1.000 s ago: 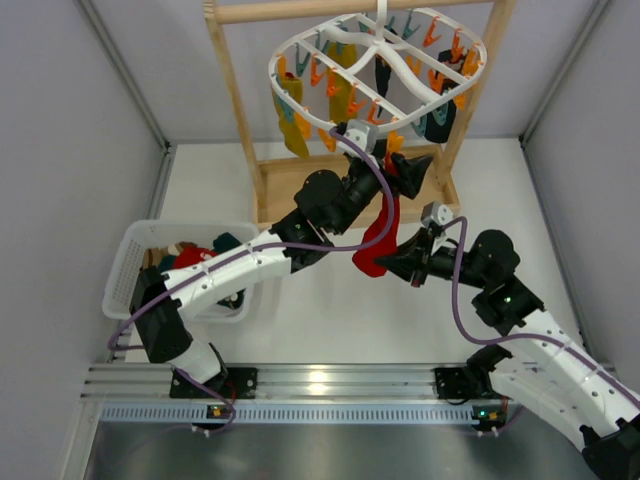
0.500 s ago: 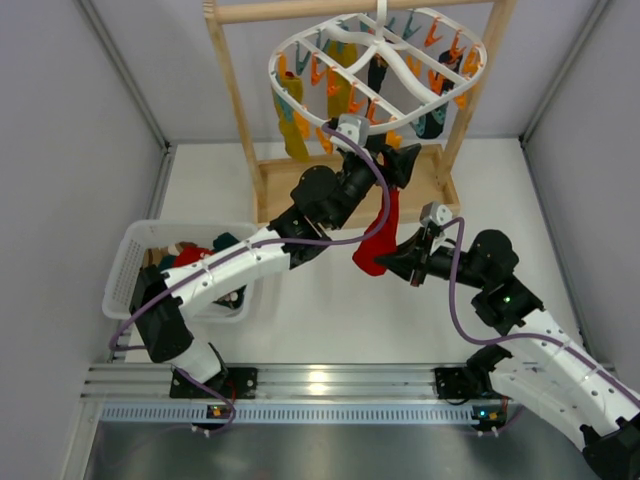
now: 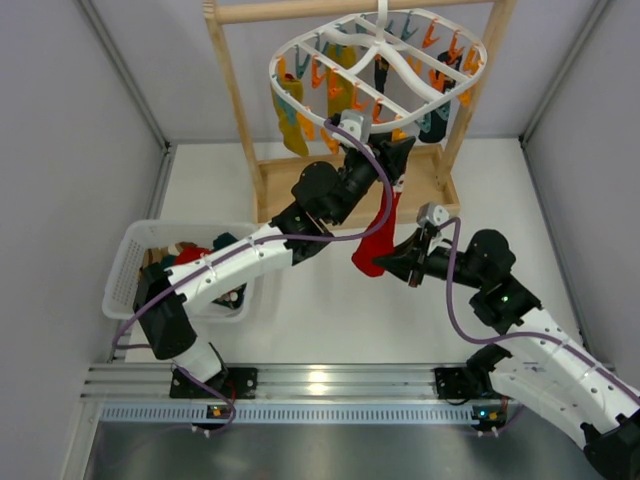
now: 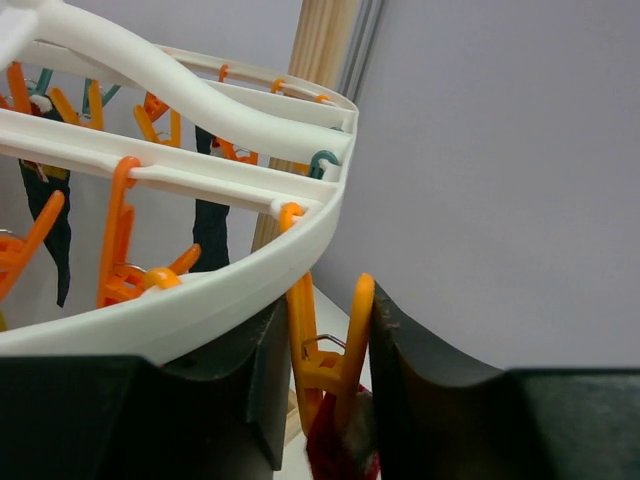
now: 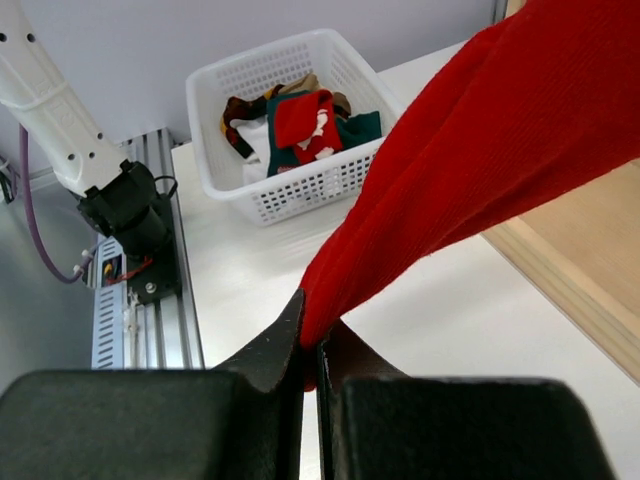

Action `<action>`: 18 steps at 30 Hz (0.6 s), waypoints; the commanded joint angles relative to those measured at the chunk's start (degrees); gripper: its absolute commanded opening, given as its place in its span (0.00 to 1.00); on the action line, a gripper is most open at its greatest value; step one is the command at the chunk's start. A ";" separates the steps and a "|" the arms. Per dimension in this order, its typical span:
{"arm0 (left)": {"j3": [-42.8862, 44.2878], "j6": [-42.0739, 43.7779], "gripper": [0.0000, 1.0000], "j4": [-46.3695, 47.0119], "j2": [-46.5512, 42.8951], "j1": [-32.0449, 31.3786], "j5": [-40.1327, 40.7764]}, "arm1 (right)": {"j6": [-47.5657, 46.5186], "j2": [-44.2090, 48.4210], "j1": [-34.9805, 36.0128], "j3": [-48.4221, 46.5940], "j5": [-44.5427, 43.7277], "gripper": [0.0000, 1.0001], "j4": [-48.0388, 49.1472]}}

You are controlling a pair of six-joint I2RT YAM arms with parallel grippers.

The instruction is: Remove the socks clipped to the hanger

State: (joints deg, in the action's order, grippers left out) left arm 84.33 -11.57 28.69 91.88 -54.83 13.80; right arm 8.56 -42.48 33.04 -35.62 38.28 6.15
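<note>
Some socks (image 3: 190, 255) already lie in the basket (image 3: 122, 270). At the hanger (image 4: 200, 300), the left gripper (image 4: 328, 330) squeezes the orange clip (image 4: 303, 340) and the right gripper (image 5: 312, 340) pinches the red sock (image 5: 470, 170). Yellow socks (image 3: 292, 130) and dark socks (image 3: 438, 125) hang unremoved.

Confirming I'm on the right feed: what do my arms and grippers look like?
The left arm and right arm have white links, black joints and a purple cable apiece. The left gripper and right gripper have thick black fingers.

White arms (image 3: 230, 265), black joints (image 3: 320, 195), purple cables (image 3: 447, 295)
</note>
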 commanded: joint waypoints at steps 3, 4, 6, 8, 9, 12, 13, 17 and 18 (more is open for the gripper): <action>1.89 0.41 0.31 4.36 -0.12 0.42 -0.97 | -1.00 -0.15 1.59 0.55 0.30 0.00 0.26; 1.80 0.50 0.28 4.27 -0.20 0.34 -0.71 | -1.09 -0.15 1.68 0.72 0.30 0.00 0.26; 1.89 0.59 0.19 4.27 -0.20 0.34 -0.10 | -1.26 -0.06 1.68 0.99 -0.22 0.00 0.26; 1.88 0.76 0.11 4.27 -0.12 0.34 0.08 | -1.00 0.38 1.68 1.51 -0.57 0.00 0.61; 1.97 0.76 0.10 4.27 -0.20 0.34 0.08 | -0.82 0.47 1.68 2.04 -0.75 0.00 0.79; 1.19 0.68 0.12 4.18 -0.56 0.34 0.43 | -0.21 1.34 1.77 2.48 -1.37 0.00 1.14; 0.75 0.24 0.20 4.27 -0.99 0.42 0.44 | -0.12 1.78 1.68 2.48 -1.80 0.00 0.97; -2.76 -0.90 0.46 4.18 -3.19 0.34 -0.18 | 0.49 4.07 1.59 2.13 -5.66 0.00 -1.31; -4.60 -1.08 0.49 4.10 -3.80 0.34 -0.18 | 0.58 4.59 1.68 2.22 -6.72 0.00 -2.19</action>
State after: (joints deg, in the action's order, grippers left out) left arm 82.56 -11.77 29.56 91.29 -54.54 14.17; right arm 8.82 -40.36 33.69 -32.97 34.96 4.34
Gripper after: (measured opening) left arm 0.465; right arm 0.004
